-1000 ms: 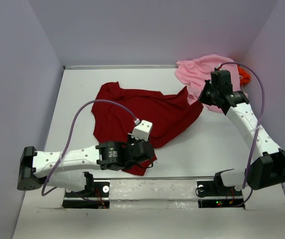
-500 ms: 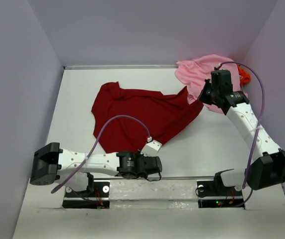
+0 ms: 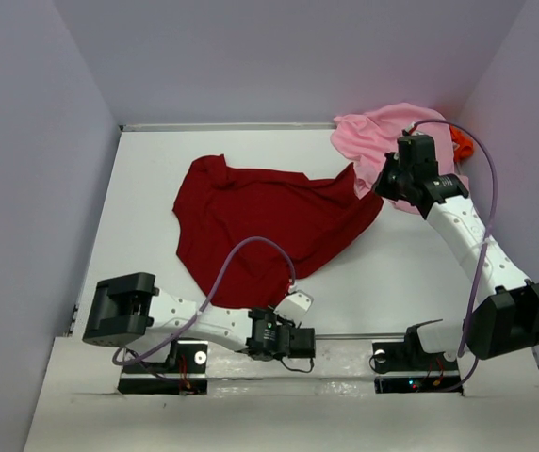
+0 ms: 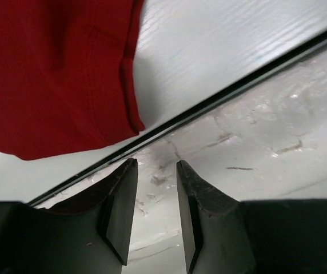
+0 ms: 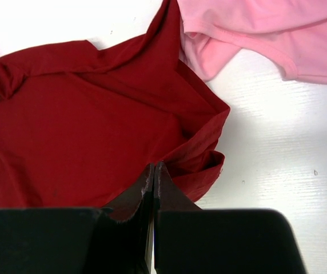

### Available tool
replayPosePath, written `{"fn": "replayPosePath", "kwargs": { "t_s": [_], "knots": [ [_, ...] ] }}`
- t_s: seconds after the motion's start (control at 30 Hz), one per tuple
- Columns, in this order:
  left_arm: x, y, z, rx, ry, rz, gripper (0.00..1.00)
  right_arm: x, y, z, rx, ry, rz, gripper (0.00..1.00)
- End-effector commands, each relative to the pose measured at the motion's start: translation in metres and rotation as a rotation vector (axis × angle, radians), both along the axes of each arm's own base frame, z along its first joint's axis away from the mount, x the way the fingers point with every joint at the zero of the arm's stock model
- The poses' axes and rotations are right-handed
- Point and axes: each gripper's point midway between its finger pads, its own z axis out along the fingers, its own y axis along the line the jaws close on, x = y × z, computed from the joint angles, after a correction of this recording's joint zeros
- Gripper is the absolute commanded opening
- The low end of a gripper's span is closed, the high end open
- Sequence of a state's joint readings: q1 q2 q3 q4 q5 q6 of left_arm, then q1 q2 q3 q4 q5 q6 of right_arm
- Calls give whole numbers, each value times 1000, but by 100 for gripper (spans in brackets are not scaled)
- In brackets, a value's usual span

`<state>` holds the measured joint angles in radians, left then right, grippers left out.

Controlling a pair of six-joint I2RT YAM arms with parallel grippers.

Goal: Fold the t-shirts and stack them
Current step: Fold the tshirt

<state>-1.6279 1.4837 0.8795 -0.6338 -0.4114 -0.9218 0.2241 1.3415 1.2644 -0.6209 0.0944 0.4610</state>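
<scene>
The surface (image 3: 147, 179) bears three shirts: red shirt (image 3: 260, 221) centre, pink shirt (image 3: 373, 132) and orange shirt (image 3: 462, 143) far right; left pincer (image 4: 155, 166) spread, right pincer (image 5: 153, 168) pressed together.

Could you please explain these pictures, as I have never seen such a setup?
These are two robot arms bolted at the near edge of a table. The wide picture comes from a fixed camera above and behind them; the other two come from a camera on each wrist, its own fingers at the bottom. On the table lie a rumpled dark red shirt, a light pink shirt at the far right and a bit of an orange shirt behind it. The left hand is open and empty at the near edge. The right hand is shut on the dark red shirt's edge and holds it up off the table.
</scene>
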Motion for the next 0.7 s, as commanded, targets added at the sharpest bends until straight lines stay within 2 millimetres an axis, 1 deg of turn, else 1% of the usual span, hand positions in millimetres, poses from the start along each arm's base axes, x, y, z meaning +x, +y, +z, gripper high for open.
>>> {"fn": "replayPosePath", "kwargs": {
  "t_s": [0.0,0.07,0.23,0.4,0.47,0.53,0.6,0.63,0.67],
  "knots": [
    [10,15,-9,87,-64,62,44,3,8,13,24,-60,26,0],
    [12,18,-12,119,-87,67,44,3,9,11,25,-55,32,0],
    [20,19,-11,152,-144,94,45,4,10,8,28,-50,38,0],
    [25,21,-7,167,-177,108,48,5,12,7,32,-47,46,0],
    [27,20,-4,166,-190,115,55,5,13,7,34,-47,49,0],
    [30,19,0,166,-210,118,57,5,12,6,32,-45,49,0],
    [32,15,4,149,-220,122,62,5,12,6,31,-44,49,0],
    [32,13,6,141,-225,122,68,4,13,6,34,-43,50,0],
    [33,10,7,131,-229,122,68,5,13,6,36,-45,51,0]
  ]
}}
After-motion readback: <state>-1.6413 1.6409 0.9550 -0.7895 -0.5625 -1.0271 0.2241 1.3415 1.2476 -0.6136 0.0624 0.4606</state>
